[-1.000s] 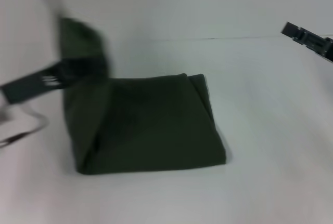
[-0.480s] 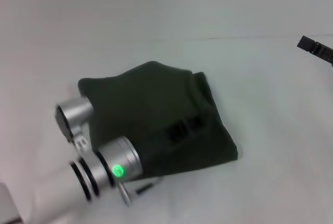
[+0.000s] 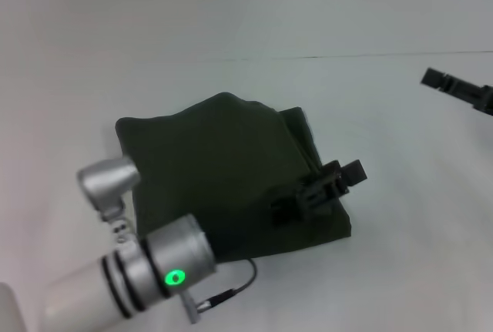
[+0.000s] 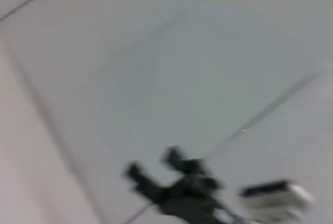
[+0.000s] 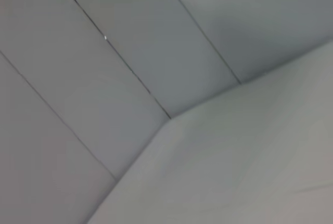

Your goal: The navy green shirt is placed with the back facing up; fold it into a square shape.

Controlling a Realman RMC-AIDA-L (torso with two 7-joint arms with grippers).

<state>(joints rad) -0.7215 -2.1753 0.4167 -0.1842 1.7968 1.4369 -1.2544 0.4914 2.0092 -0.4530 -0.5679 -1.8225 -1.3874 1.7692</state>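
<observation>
The navy green shirt [image 3: 219, 174], folded, is laid mid-table [image 3: 400, 255]. The left gripper [image 3: 339, 180], fingers parted and empty, is positioned over its right edge; the right gripper [image 3: 454, 89] is parked near the table's right edge, fingers wide open.

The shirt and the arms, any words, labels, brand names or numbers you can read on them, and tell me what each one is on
None can be read.
The navy green shirt, folded on the white table, shows only plain dark cloth: no lettering faces up.
The left gripper, over the shirt's right edge, and the right gripper, off to the far right, show no legible marks.
The green light on the left arm is a lamp, not text.
</observation>
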